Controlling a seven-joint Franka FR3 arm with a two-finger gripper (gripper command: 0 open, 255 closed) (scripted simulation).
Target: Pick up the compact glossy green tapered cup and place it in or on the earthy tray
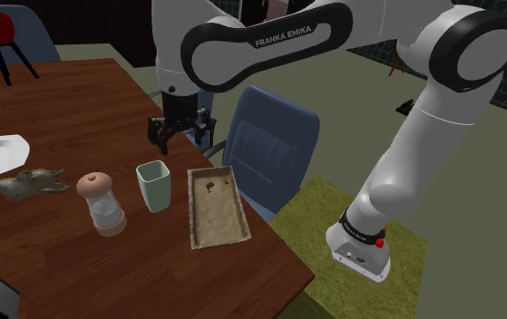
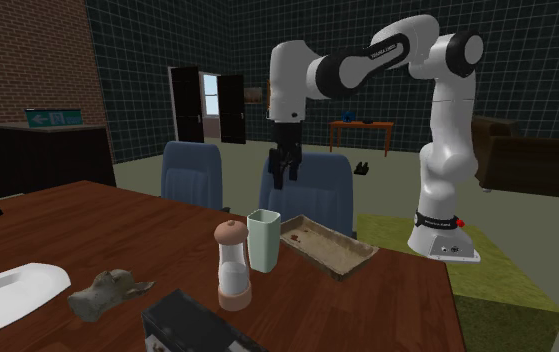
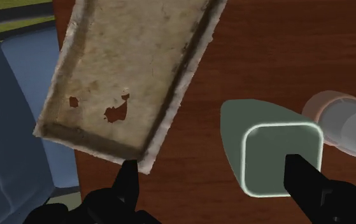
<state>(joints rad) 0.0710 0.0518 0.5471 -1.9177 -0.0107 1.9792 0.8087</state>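
One pale green cup point(image 1: 154, 186) stands upright on the wooden table point(image 1: 61, 118) at the shoulder view's centre, between one brownish tray point(image 1: 217, 213) and one grinder point(image 1: 102, 204). The single gripper point(image 1: 180, 134) hangs above, its jaws spread, holding nothing. The second exterior view adds two blue chairs point(image 2: 192, 172). The wrist view shows the cup's rounded-square mouth. One grey lump point(image 1: 29, 183), perhaps cloth, lies left.

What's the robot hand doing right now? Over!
Gripper open, empty, above the table. Green cup upright, untouched, between tray and shaker. Shaker stands close beside the cup. Over.
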